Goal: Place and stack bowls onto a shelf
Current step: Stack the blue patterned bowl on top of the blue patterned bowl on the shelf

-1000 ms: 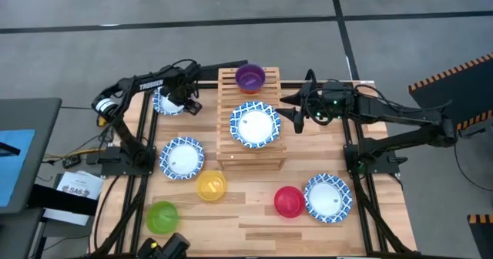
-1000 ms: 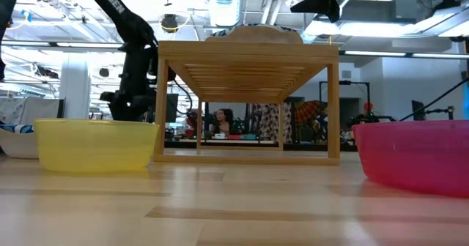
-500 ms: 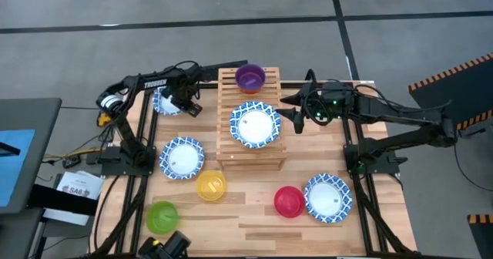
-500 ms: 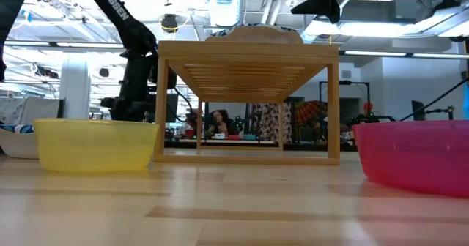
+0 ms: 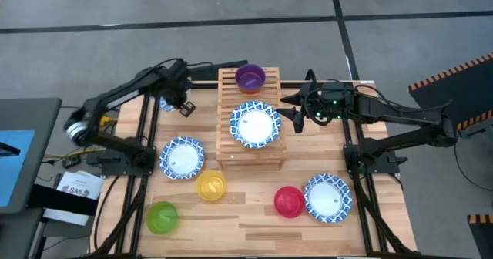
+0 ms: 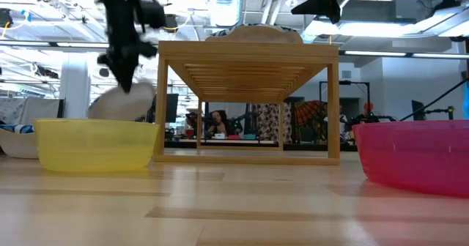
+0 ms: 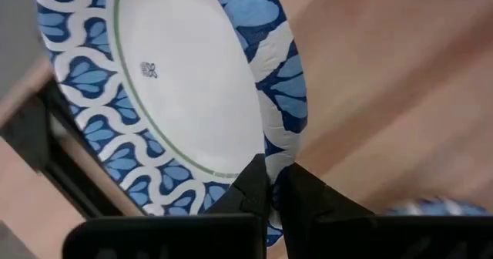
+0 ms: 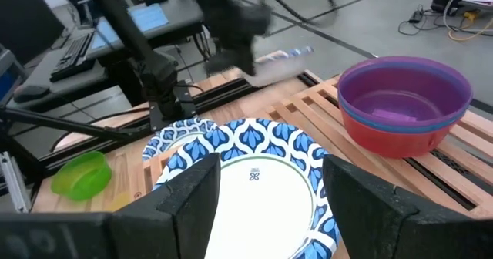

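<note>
The left wrist view alone shows the grip: the left gripper (image 7: 269, 183) is clenched on the rim of a blue-patterned white bowl (image 7: 177, 89), the jaws pinched together over its edge. In the high view that bowl is largely hidden beneath the arm, at about 10 o'clock from the shelf (image 5: 248, 157); in the low view it is seen lifted above the counter (image 6: 234, 202), blurred. The right gripper (image 5: 296, 111) is held at the shelf's 3 o'clock side, jaws spread wide and holding nothing. On the shelf, a second patterned bowl (image 5: 255, 125) lies at the centre, and a purple bowl (image 8: 404, 89) at 12 o'clock is shown by the right wrist view to be nested in an orange one.
</note>
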Controlling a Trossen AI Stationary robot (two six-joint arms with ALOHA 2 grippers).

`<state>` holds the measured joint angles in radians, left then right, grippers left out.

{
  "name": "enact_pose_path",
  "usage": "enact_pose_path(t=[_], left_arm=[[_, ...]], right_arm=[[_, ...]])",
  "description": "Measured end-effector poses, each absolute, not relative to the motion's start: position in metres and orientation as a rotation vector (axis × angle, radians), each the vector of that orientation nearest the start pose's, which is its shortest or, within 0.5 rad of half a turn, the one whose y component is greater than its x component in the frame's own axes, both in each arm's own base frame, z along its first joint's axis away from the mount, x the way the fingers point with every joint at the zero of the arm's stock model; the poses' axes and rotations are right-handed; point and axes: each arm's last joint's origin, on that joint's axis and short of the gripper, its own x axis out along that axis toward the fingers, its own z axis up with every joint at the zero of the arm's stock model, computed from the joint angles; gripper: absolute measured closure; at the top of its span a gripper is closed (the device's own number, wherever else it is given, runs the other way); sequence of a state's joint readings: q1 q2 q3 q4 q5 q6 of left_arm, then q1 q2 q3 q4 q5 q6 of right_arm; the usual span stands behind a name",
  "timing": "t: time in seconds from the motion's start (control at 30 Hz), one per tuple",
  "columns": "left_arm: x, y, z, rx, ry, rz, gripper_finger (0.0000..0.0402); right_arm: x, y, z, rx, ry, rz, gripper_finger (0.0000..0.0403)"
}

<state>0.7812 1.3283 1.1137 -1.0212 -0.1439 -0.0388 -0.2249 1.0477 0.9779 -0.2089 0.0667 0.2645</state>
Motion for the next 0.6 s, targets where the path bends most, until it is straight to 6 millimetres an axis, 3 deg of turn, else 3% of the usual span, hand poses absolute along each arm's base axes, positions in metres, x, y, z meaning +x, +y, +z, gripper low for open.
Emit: enact_pose_path(t=[0.17,0.3,0.43,0.6], left_arm=[[0.165,0.120,0.318,-0.272,1.033,0.699,0.0401],[0.174,0.080,0.349,-0.140,0.926,0.583,0.0401],[0.193,0.043,0.384,0.013,0.846,0.511,0.0401],[0.232,0.002,0.416,0.292,0.807,0.356,0.0401]], right_arm=[[0.223,-0.054,0.349,0.309,0.225,-0.365,0.0148],[0.223,-0.054,0.349,0.310,0.220,-0.369,0.0148],[0.223,-0.054,0.349,0.319,0.218,-0.370,0.0148],[0.223,-0.056,0.349,0.324,0.212,-0.401,0.0147]])
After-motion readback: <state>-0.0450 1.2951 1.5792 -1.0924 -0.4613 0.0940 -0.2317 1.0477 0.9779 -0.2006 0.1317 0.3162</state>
